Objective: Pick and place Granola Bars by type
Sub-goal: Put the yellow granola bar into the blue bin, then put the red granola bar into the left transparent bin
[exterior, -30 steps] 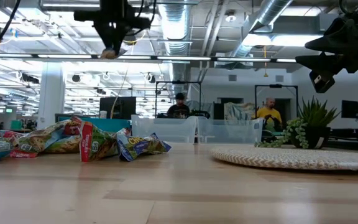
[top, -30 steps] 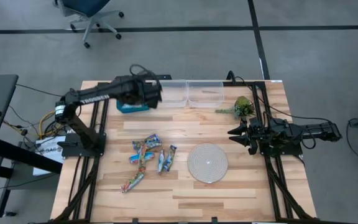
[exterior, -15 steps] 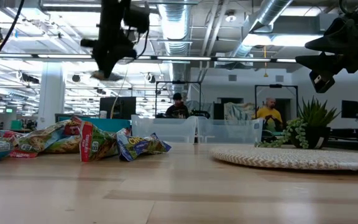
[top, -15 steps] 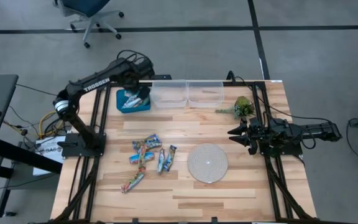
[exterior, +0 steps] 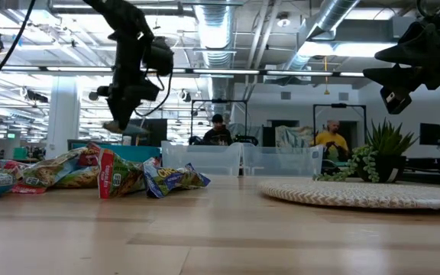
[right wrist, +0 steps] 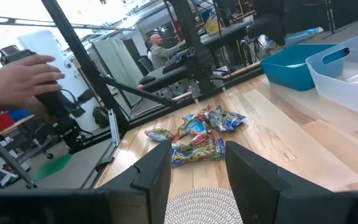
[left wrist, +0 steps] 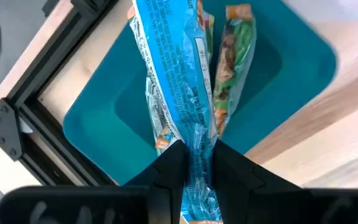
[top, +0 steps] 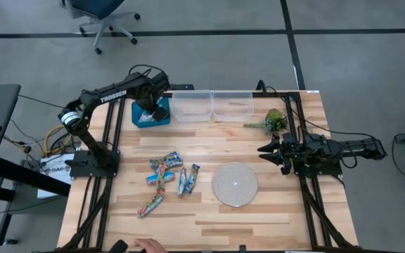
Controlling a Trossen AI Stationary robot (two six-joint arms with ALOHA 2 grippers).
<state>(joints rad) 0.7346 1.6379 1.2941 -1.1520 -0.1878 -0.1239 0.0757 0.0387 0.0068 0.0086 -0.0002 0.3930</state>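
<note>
Three containers line the far edge of the table [top: 259, 211]: a teal bin [top: 140, 120] at the left and, beside it, two clear plastic tubs [top: 192, 105] [top: 232, 104] standing side by side. In the high view both clear tubs look bare inside. The teal bin [left wrist: 278, 74] already holds at least one granola bar with a green-and-orange wrapper [left wrist: 232, 62], lying on its floor. Directly over that bin hangs the left gripper [left wrist: 194, 168], its two dark fingers pressed onto the tail of a blue-and-white granola bar [left wrist: 173, 81] — the bar's free length reaches out over the bin's opening, above the bar inside. In the low view the same gripper [exterior: 121, 122] hangs above the far left of the table. The rest of the granola bars lie in a loose cluster [top: 169, 174] on the bare wood left of centre, about seven wrappers, blue-and-white mixed with multicoloured; overlap makes an exact count by type uncertain. One of them [top: 150, 206] lies a little apart, nearer the front edge. A single round woven mat [top: 234, 184] sits just right of the cluster, and one green plant sprig [top: 273, 121] lies near the right-hand tub. The right gripper [top: 267, 150] waits over the table's right side — its fingers are spread, as its wrist view shows, with nothing between them [right wrist: 194, 168]. A person's hand [right wrist: 14, 81] shows beyond the table.
</note>
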